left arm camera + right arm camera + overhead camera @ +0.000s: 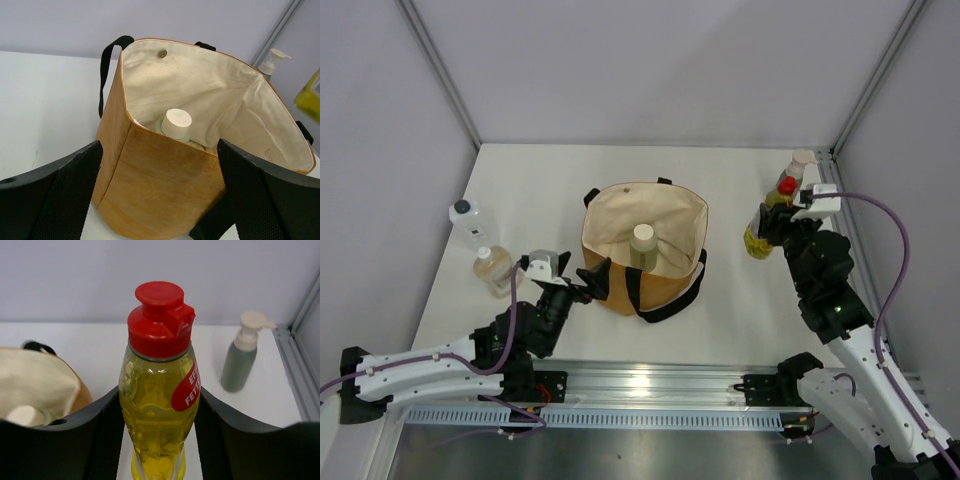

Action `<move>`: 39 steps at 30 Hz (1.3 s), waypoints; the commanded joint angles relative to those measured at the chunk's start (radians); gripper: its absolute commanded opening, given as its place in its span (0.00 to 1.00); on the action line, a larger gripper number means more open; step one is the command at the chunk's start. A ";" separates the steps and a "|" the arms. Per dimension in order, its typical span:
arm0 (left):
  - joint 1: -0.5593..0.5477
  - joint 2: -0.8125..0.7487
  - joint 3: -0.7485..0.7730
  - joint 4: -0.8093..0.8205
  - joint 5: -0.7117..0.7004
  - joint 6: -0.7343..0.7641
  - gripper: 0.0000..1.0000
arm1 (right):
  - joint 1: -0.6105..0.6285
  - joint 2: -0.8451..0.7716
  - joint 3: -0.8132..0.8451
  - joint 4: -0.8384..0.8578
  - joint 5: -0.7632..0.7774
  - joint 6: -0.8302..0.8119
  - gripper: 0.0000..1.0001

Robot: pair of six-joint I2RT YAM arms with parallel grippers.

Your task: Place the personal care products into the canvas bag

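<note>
The tan canvas bag [620, 285] stands open mid-table, and a grey-green bottle with a beige cap [643, 240] is upright inside it [176, 124]. My left gripper [588, 280] is open just left of the bag; in the left wrist view its fingers [160, 146] frame the bag's wall [160, 180] without touching it. My right gripper [772, 222] is shut on the yellow bottle with the red cap [760, 238], right of the bag; the pads press both its sides [159, 405]. A clear square bottle with a black cap [468, 222] and an amber bottle with a white cap [492, 267] stand at the left.
A grey-green pump bottle [801, 166] stands in the back right corner, behind the held bottle [239, 362]. Grey walls and metal posts close the table at the back and both sides. One of the bag's black straps [665, 305] hangs over its near side.
</note>
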 commanded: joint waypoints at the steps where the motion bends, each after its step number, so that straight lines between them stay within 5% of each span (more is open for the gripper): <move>1: 0.008 0.001 0.006 0.038 0.002 -0.007 0.99 | 0.024 0.054 0.247 0.100 -0.058 -0.004 0.00; 9: 0.008 0.001 0.004 0.038 0.005 -0.007 0.99 | 0.144 0.256 0.573 0.023 -0.072 -0.021 0.00; 16: 0.010 -0.001 0.004 0.036 0.001 -0.004 0.99 | 0.366 0.407 0.727 0.044 0.017 -0.094 0.00; 20: 0.010 -0.002 0.004 0.039 0.002 -0.006 0.99 | 0.455 0.457 0.704 0.118 0.049 -0.099 0.00; 39: 0.014 0.030 0.009 0.041 0.011 -0.007 0.99 | 0.498 0.499 0.299 0.492 0.061 -0.094 0.00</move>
